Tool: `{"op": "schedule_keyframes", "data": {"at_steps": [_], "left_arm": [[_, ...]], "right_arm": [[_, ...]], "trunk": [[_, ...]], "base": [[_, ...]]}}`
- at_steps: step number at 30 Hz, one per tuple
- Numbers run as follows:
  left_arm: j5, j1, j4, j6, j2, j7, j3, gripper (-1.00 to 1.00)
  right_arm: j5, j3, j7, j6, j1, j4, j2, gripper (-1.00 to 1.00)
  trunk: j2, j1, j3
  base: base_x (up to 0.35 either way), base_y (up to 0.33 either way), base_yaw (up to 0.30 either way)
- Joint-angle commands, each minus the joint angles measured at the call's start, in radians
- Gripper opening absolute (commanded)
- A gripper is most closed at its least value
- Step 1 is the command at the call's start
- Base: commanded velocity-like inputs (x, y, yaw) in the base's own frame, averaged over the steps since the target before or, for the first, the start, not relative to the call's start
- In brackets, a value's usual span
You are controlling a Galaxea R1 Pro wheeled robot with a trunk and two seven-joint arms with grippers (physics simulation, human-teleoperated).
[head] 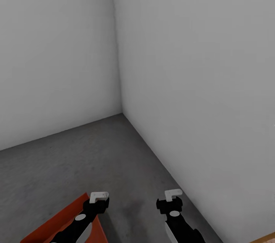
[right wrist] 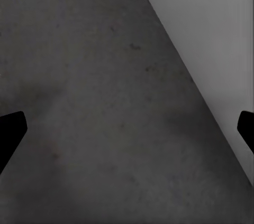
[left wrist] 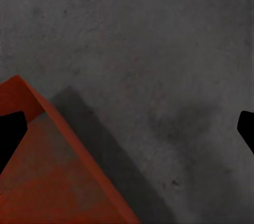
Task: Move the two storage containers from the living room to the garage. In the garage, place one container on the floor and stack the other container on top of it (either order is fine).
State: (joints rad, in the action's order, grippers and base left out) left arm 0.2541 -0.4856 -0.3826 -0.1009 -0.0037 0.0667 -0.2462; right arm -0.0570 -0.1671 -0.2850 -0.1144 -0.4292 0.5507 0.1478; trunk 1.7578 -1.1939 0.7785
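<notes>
Orange-red storage container [head: 72,216] sits on the grey concrete floor [head: 95,159] directly under the left end effector [head: 98,197]; both it and the right end effector [head: 172,195] stand apart, empty.

Storage container [head: 72,216]: we see one orange-red corner only in the head view, the rest cut off by the lower edge and partly covered by the left arm; the left wrist view likewise crops it [left wrist: 58,176], rim and interior blurred. Wooden strip [head: 265,239]: a sliver at the corner, unidentifiable. Left gripper [head: 98,196] and right gripper [head: 172,194]: we see the jaws wide apart; fingertips at the side edges in both wrist views.
</notes>
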Motion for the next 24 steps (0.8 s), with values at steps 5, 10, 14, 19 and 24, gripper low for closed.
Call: {"op": "schedule_keyframes", "data": {"at_steps": [5,10,14,19,24], "left_arm": [[0.008,-0.001,0.001,-0.004,0.001,0.007,-0.009,1.0],[0.008,-0.001,0.001,-0.004,0.001,0.007,-0.008,1.0],[0.008,-0.001,0.001,-0.003,0.001,0.007,-0.008,1.0],[0.008,-0.001,0.002,-0.003,0.001,0.007,-0.008,1.0],[0.008,-0.001,0.002,-0.003,0.001,0.007,-0.009,1.0]], "right_arm": [[-0.006,-0.005,-0.007,-0.01,0.0,0.001,-0.001,1.0],[-0.006,-0.005,-0.007,-0.01,0.0,0.001,-0.001,1.0],[-0.006,-0.005,-0.007,-0.01,0.0,0.0,-0.001,1.0],[-0.006,-0.005,-0.007,-0.01,0.0,0.001,-0.001,1.0],[-0.006,-0.005,-0.007,-0.01,0.0,0.001,-0.001,1.0]], "trunk": [[-0.035,0.019,-0.019],[-0.07,0.039,-0.041],[-0.098,0.054,-0.06],[-0.133,0.073,-0.083],[-0.168,0.092,-0.106]], "base": [[0.0,0.0,-0.023],[0.0,0.0,-0.069],[0.0,0.0,-0.081],[0.0,0.0,-0.085],[0.0,0.0,-0.087]]}}
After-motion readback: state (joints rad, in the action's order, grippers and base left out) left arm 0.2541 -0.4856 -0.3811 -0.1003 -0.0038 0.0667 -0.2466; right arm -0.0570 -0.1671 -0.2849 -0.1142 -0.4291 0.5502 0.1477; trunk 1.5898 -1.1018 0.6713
